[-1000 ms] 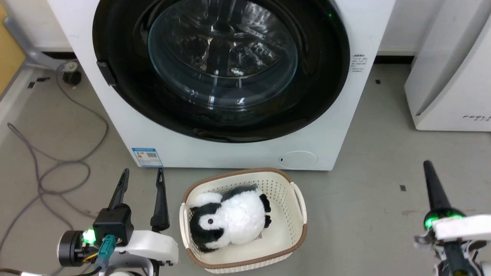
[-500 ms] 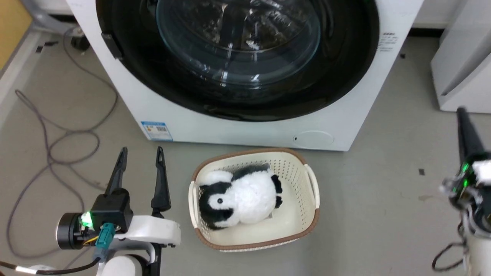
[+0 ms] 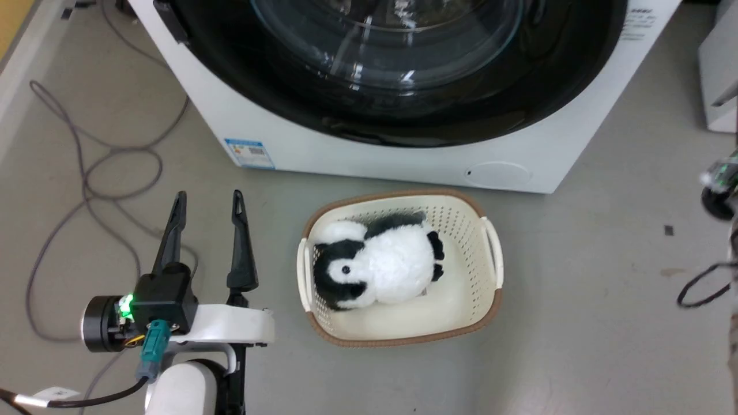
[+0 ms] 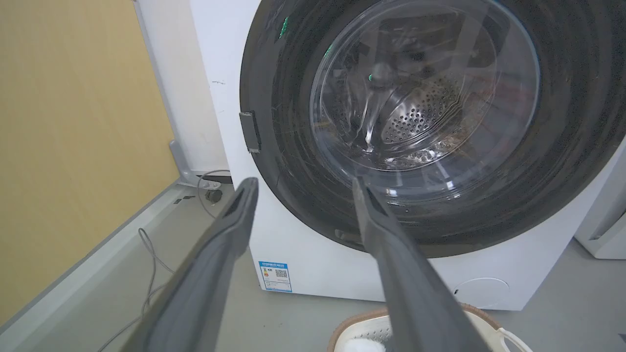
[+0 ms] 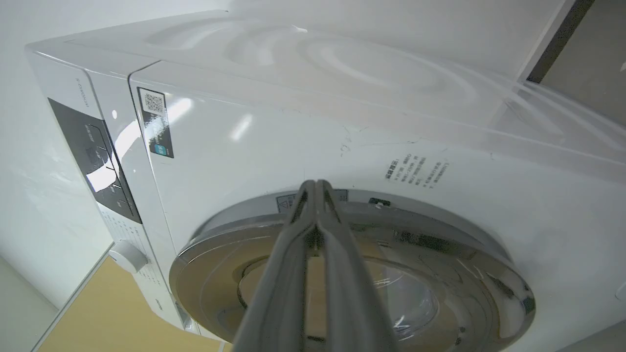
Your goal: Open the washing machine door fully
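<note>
Your head view looks down on the lower front of the washer (image 3: 403, 161), with its black door (image 3: 259, 75) slightly ajar. It also gives you the floor (image 3: 576, 323) layout. A basket (image 3: 490, 253) stands just before the washer and holds a plush penguin (image 3: 380, 265), and loose cables (image 3: 86, 173) lie off to the left. A blue label (image 3: 249, 153) sits at the washer's lower left corner.

The left end effector (image 3: 207, 196) hangs over the floor left of the basket. Its two fingers are spread wide with nothing between them. The door lies ahead of it, well apart.

Your left wrist view faces the door (image 4: 279, 146) square on. Through the glass you can see the perforated drum (image 4: 420, 117). A small dark tab (image 4: 250, 131) sits on the door's left edge, beyond the left fingertip.

Your right wrist view takes the washer (image 5: 274, 146) from the side and tilted. It shows you the control panel (image 5: 93, 151) and a knob (image 5: 128, 255). Here the door (image 5: 440, 244) reads as a raised disc with a shiny rim. The right end effector (image 5: 315, 185) has its fingers pressed together and grips nothing. Its tips line up with the door's rim where that stands off the white front. You cannot tell from this angle whether they touch it.
</note>
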